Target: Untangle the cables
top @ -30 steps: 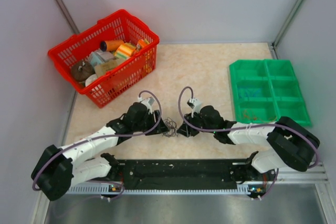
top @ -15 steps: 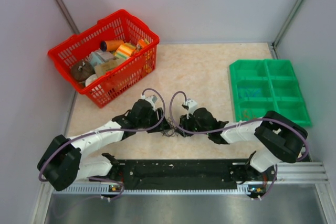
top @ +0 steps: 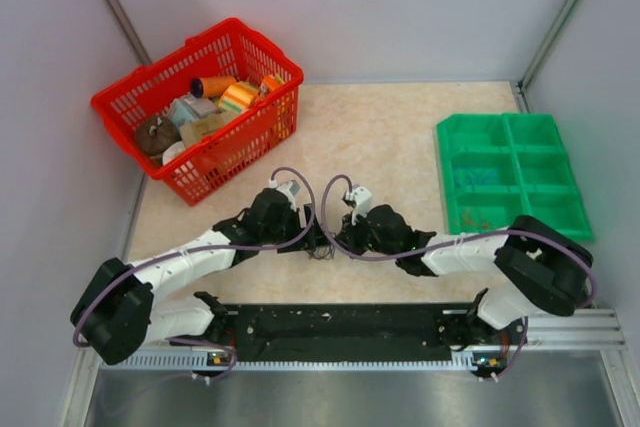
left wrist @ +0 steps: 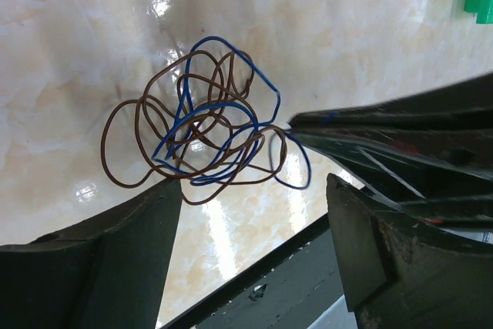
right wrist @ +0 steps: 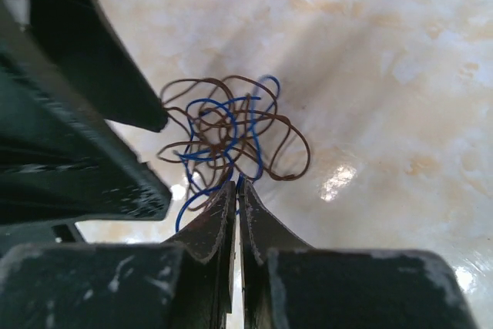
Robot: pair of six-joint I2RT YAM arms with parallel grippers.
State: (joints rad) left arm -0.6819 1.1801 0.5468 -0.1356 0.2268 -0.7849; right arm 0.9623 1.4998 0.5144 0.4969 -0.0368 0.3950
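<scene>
Right tool (right wrist: 236,190): fingers pressed together, clamped on a blue strand at the edge of the cables (right wrist: 231,129). From the left wrist view the same tool (left wrist: 296,123) comes in from the right, its closed tip meeting a blue loop of the cables (left wrist: 200,125).

Left tool (left wrist: 253,186): fingers spread wide, nothing clamped. The tangle sits just ahead of the gap, close to one fingertip; contact cannot be confirmed.

Cables: one loose knot of thin brown and blue wire. Whether it rests on the bench (top: 400,127) or hangs just above it cannot be told. In the overhead view it sits at centre near the front edge (top: 322,245), between the left tool (top: 312,238) and the right tool (top: 340,240).

Surroundings: red basket (top: 230,152) of mixed items at far left; green compartment tray (top: 512,155) at right, well apart from the cables.
</scene>
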